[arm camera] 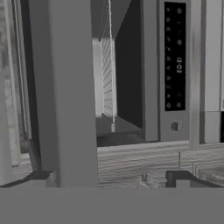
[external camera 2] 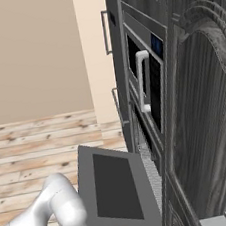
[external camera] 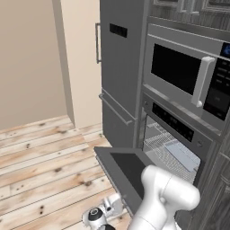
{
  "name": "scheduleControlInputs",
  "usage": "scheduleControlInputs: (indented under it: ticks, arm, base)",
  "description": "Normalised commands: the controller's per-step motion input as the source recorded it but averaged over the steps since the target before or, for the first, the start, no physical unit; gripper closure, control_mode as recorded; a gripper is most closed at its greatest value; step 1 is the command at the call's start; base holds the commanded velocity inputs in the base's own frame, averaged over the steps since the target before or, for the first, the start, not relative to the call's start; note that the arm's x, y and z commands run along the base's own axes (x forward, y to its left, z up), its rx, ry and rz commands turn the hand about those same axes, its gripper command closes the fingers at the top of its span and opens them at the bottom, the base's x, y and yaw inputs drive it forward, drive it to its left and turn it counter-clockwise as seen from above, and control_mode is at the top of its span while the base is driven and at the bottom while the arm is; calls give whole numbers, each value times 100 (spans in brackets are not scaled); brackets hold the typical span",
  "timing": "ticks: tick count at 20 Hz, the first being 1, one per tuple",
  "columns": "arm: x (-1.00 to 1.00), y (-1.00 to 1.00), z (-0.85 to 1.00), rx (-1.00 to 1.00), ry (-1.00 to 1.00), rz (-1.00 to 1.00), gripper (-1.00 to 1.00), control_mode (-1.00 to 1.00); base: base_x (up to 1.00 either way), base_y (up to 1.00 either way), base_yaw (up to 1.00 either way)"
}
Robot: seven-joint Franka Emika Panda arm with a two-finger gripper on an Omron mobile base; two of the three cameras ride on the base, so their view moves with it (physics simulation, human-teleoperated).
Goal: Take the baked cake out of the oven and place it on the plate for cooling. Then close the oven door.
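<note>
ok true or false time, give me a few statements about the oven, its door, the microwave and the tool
1. The oven door is dropped open, roughly level. True.
2. The tool grips the door handle. False: its jaws are open and hold nothing.
3. The microwave sits above the oven. True.
4. The microwave door hangs open. False: it is shut, its vertical handle flat against the front.
5. A wire rack shows inside the oven. True.

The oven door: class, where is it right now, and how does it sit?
The oven door hangs open, folded down flat in front of the oven, directly below the microwave; the right base view shows its dark window facing up.
</note>
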Motion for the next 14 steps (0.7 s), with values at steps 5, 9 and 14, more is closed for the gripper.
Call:
scheduleControlInputs:
  ticks: [5,9,14]
  arm:
    - [11,55,-33,-21,-13,-16,-100,-100]
    - [48,31,-28,-31,-23,-24,-100,-100]
    - [66,13,-27,-32,-22,-26,-100,-100]
  base:
    - [0,0,0]
    - [0,0,0]
    - [0,0,0]
